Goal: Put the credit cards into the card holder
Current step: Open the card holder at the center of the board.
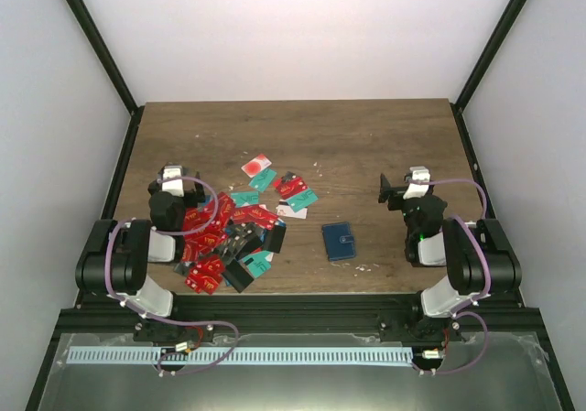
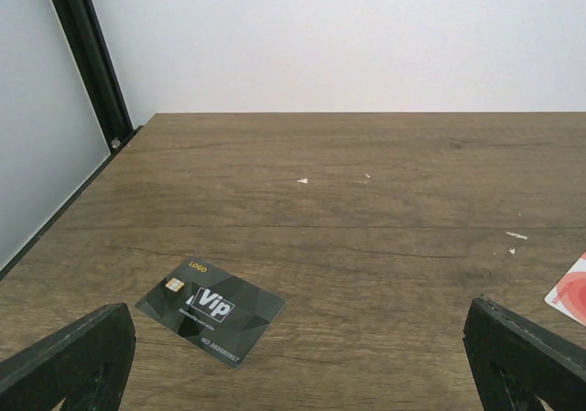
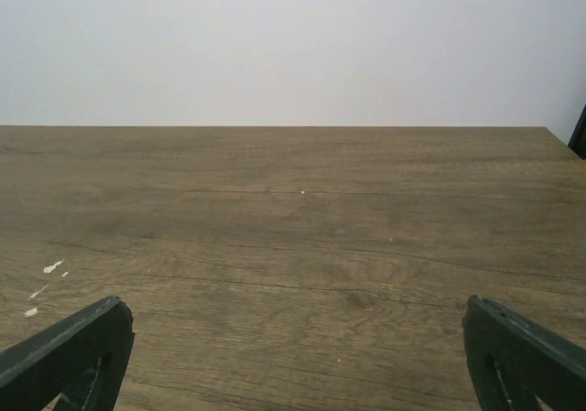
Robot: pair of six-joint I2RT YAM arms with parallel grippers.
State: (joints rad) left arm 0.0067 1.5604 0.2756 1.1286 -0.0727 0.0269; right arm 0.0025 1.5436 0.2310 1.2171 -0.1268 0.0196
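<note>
At the near-left of the counter [image 1: 302, 132], the left hand [image 2: 295, 361] stands spread wide, gripping nothing, with a black VIP card [image 2: 211, 308] lying just ahead of its left finger. The right hand [image 3: 293, 356] is equally wide apart and holds nothing. The credit cards [image 1: 229, 232] lie heaped beside the left hand. The card holder [image 1: 341, 241] lies closed between that heap and the right hand.

My left arm [image 1: 124, 260] sits folded at seven o'clock, my right arm [image 1: 472, 260] at five, elbows back near the bases. Both wrists point toward twelve. My left gripper [image 2: 298, 361] and right gripper [image 3: 295, 361] stand wide apart at the fingers.
</note>
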